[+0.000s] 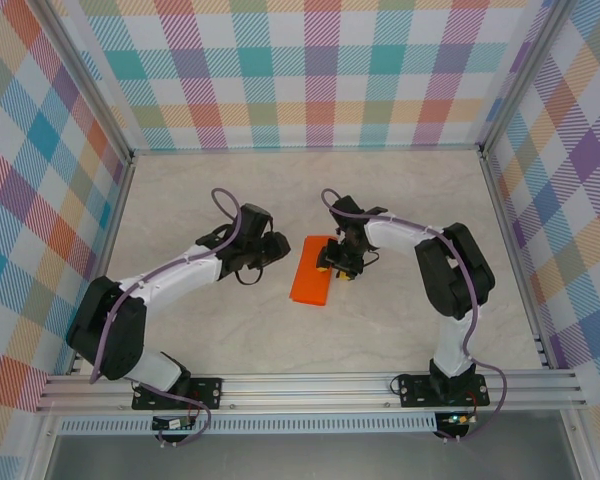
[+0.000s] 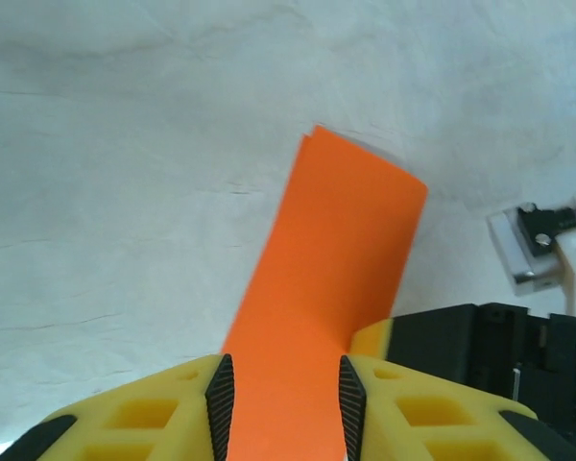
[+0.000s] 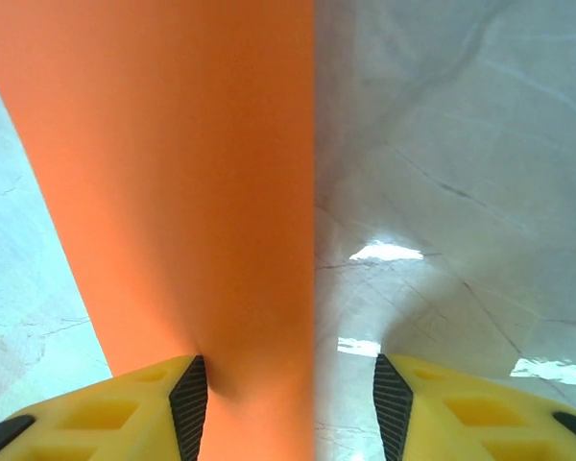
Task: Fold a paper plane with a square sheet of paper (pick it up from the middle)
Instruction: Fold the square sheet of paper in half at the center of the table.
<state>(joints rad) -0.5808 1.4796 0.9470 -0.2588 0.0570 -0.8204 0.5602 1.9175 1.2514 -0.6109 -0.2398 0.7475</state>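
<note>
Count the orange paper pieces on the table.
1. The folded orange paper lies mid-table, the left gripper by its left side, the right gripper over its far right corner. Hidden sheets underneath can't be ruled out.

The folded sheet (image 1: 312,272) is thin orange paper, matt and smooth, with a crisp folded edge and no sheen. The counter (image 1: 400,190) under it looks like pale marbled stone or laminate. It is smooth with faint grey veins, and it catches bright glints toward 5 o'clock in the right wrist view. The left tool (image 2: 284,399) and right tool (image 3: 290,408) have yellow moulded plastic fingers (image 2: 134,418) with a satin finish, faced with black ribbed, rubbery-looking pads (image 2: 220,399). The arms (image 1: 175,275) wear white and black plastic shells, slightly glossy. The rail (image 1: 310,385) at 6 o'clock is grooved, brushed metal. The walls (image 1: 320,70) carry a matt plaid print.
</note>
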